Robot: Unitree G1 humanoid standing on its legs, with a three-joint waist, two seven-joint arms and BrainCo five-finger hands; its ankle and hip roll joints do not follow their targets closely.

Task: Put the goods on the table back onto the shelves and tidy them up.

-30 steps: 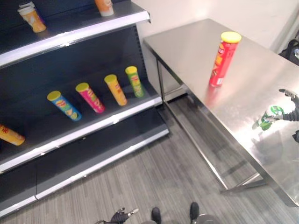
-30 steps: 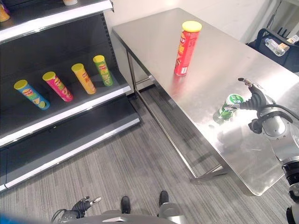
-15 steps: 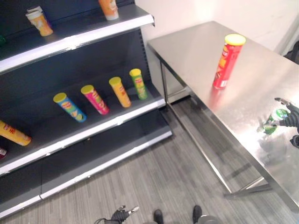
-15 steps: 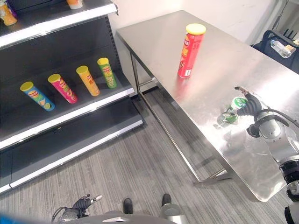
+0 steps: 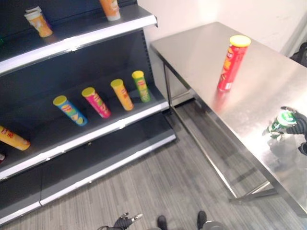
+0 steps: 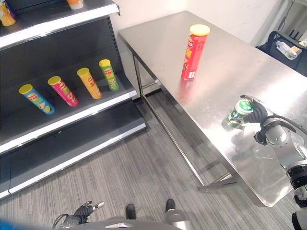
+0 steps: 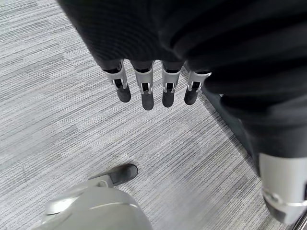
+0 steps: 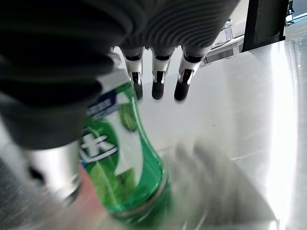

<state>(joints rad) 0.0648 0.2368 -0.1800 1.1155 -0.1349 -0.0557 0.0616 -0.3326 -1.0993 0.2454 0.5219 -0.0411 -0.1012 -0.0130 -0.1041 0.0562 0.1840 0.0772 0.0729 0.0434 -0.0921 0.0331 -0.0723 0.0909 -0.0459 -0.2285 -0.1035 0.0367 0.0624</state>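
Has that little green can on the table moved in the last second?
No. The green can still stands upright in the right hand, on the table near the red tube.

Brushed steel table [image 6: 225, 72] (glossy), ribbed grey carpet [image 6: 124, 167].

A mock shop: dark retail shelves [image 5: 86, 139] with pale front edges at nine o'clock carry a row of crisp tubes [image 5: 97, 101], a steel table [image 6: 216, 72] stands at two o'clock, and grey striped carpet [image 5: 158, 182] covers the floor.
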